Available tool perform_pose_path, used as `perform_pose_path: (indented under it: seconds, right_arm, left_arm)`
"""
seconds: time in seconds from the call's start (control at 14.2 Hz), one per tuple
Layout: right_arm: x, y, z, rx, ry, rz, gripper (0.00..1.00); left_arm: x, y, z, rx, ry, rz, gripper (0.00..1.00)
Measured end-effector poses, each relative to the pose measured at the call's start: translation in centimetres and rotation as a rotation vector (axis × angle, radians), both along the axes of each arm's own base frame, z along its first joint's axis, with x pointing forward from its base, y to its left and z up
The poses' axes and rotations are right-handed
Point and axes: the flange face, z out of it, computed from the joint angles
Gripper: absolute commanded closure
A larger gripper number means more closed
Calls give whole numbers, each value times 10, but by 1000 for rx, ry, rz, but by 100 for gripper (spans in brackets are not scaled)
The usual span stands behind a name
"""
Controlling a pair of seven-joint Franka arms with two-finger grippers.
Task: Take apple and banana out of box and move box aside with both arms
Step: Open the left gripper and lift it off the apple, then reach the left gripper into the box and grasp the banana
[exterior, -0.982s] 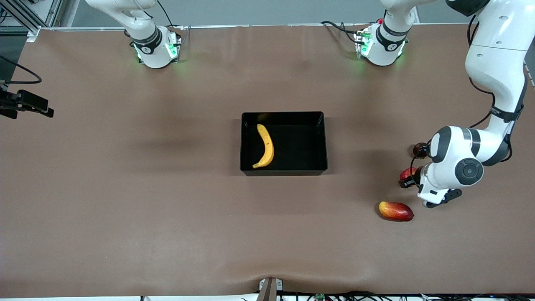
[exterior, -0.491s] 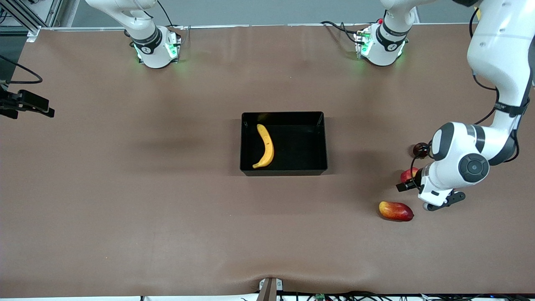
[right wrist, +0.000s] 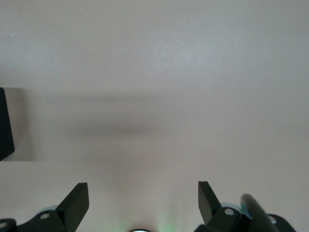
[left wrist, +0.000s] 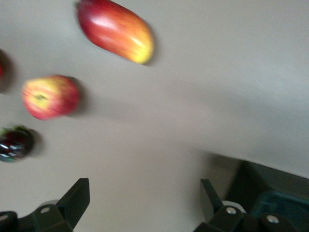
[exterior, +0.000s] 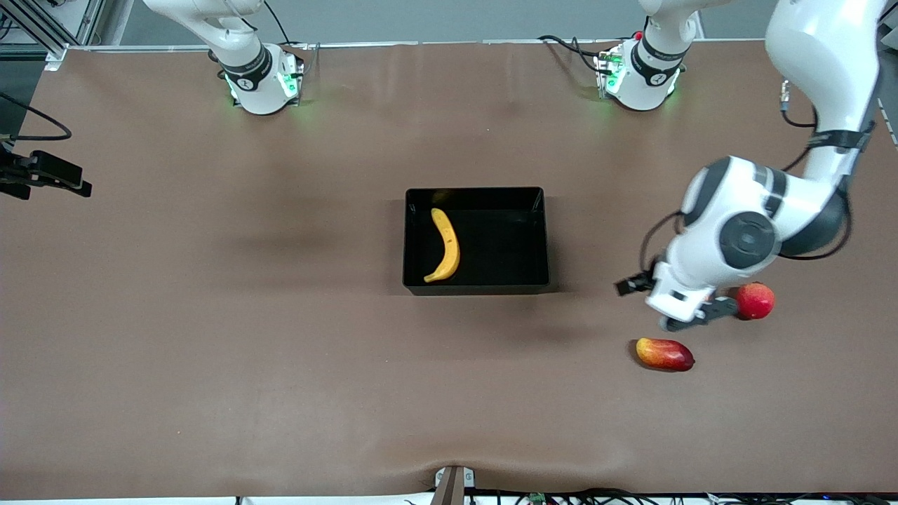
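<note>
Black and glossy, the box point(exterior: 539, 238) is seen in the centre of the front view, flat on the brown table point(exterior: 280, 351). The banana point(exterior: 445, 245) is laid inside it, close to the wall at the right arm's end, with its stem end turned toward the front camera.

The apple point(exterior: 755, 300) is placed on the table toward the left arm's end, well apart from the box. A red-and-yellow mango point(exterior: 664, 353) is found lower in the front view, nearer to the camera than the apple. In the left wrist view a small dark round object point(left wrist: 14, 143) is also shown near the apple.

The left gripper point(left wrist: 145, 193) is held over the bare table between the box and the apple. Its fingers point(left wrist: 77, 200) are spread wide and nothing is gripped between them. The apple and the mango are seen ahead of them, not touched.

The right gripper point(right wrist: 142, 193) is kept over bare table while its arm waits. Its fingers point(right wrist: 77, 203) are spread apart too, and nothing is held by them. This gripper is shown at the left edge of the front view.
</note>
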Motion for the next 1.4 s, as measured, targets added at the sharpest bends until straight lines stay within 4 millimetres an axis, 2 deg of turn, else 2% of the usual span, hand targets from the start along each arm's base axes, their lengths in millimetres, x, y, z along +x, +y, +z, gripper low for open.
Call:
perform_pose_path:
  seconds: [0.14,0.49,0.63,0.77,0.98,1.12,1.26,1.33,1.4]
  right_arm:
    - [0,0,0,0,1,0,0]
    - [1,1,-2,0,6,2,0]
    - [1,2,-2,-6,6,6,0]
    - [1,6,-2,-22,8,15,0]
    - [1,8,-2,-25,8,20,0]
    - [2,8,-2,-27,9,20,0]
    - [2,8,-3,-27,9,20,0]
    - [2,8,-3,-27,9,19,0]
    - [2,7,-3,-28,10,19,0]
  left_arm:
    - [-18,-51,-6,-13,15,-35,0]
    - [-60,-194,-41,-69,41,-79,0]
    - [-70,-236,-57,-115,-5,-115,0]
    - [-90,-273,-75,-149,-38,-162,0]
    - [-122,-315,-113,-137,-67,-230,0]
    - [-140,-333,-138,-116,-80,-267,0]
    - [-150,-343,-161,-123,-96,-282,0]
    - [-152,-345,-171,-127,-96,-284,13]
    - [-153,-344,-179,-125,-92,-282,37]
